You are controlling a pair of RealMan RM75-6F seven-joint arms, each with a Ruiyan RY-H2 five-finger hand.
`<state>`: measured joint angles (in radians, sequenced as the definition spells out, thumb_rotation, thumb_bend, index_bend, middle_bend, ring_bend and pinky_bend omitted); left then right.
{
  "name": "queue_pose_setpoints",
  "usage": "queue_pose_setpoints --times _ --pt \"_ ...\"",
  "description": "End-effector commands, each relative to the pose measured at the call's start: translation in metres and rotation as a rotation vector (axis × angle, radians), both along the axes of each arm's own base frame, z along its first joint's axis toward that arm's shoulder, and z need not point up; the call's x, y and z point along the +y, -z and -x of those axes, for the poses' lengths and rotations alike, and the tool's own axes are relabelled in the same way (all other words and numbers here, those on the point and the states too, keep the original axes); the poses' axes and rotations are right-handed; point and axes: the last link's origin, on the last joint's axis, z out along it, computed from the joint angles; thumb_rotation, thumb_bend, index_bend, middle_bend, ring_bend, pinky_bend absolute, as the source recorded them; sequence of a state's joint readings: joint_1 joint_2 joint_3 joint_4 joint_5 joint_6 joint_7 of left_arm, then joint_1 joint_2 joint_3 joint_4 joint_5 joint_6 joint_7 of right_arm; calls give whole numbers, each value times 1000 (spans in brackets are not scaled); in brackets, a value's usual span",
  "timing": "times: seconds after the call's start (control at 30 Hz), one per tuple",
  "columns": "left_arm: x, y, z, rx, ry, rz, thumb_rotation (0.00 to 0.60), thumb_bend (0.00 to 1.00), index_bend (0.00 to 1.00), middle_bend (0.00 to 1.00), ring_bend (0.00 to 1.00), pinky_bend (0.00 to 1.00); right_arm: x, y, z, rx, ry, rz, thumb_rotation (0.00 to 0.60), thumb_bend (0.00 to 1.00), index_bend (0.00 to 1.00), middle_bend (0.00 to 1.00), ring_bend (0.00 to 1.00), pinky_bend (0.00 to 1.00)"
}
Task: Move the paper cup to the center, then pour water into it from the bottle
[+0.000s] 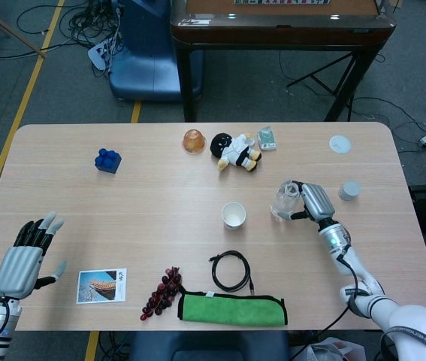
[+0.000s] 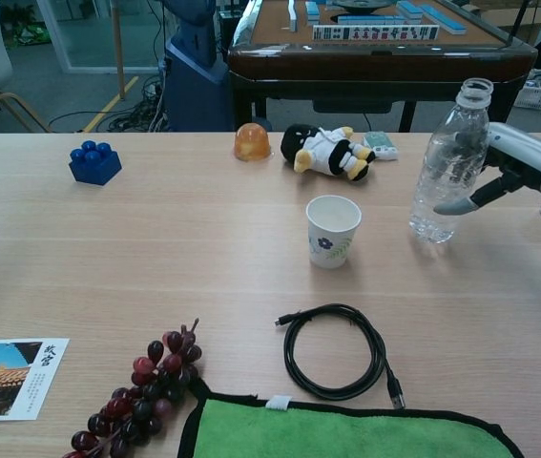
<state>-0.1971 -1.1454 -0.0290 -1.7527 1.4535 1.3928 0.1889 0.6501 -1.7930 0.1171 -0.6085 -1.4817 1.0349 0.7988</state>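
A white paper cup [image 1: 234, 215] [image 2: 333, 229] stands upright near the middle of the table. To its right stands a clear plastic bottle [image 1: 285, 200] [image 2: 447, 164], upright on the table and uncapped. My right hand [image 1: 315, 201] [image 2: 523, 164] grips it from the right, fingers round its far side and thumb across the near side. My left hand [image 1: 25, 254] hovers open at the table's front left corner, far from both, holding nothing; it does not show in the chest view.
Behind the cup lie a plush toy [image 1: 236, 151], an orange dome [image 1: 193, 141] and a small packet [image 1: 267, 138]. A blue block [image 1: 107, 160] sits back left. In front are a black cable [image 1: 231, 271], green cloth [image 1: 232, 309], grapes [image 1: 162, 292] and a postcard [image 1: 101, 286]. A small jar stands right.
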Motion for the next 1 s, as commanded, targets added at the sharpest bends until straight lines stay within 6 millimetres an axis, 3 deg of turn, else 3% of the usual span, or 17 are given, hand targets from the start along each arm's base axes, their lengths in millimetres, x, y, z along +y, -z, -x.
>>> queue_pose_setpoints --times 0.03,0.47,1.0 --pt "0 0 0 4 3 1 600 318 50 0 0 23 -9 -9 -11 87 -31 35 600 181 590 574 444 468" --pt "-1 1 -1 26 10 5 600 317 50 0 0 23 -28 -23 -60 418 -119 51 600 181 608 594 464 484" --pt "-1 -1 -1 12 12 5 600 318 60 0 0 47 -36 -7 -105 793 -228 23 600 181 612 597 467 487"
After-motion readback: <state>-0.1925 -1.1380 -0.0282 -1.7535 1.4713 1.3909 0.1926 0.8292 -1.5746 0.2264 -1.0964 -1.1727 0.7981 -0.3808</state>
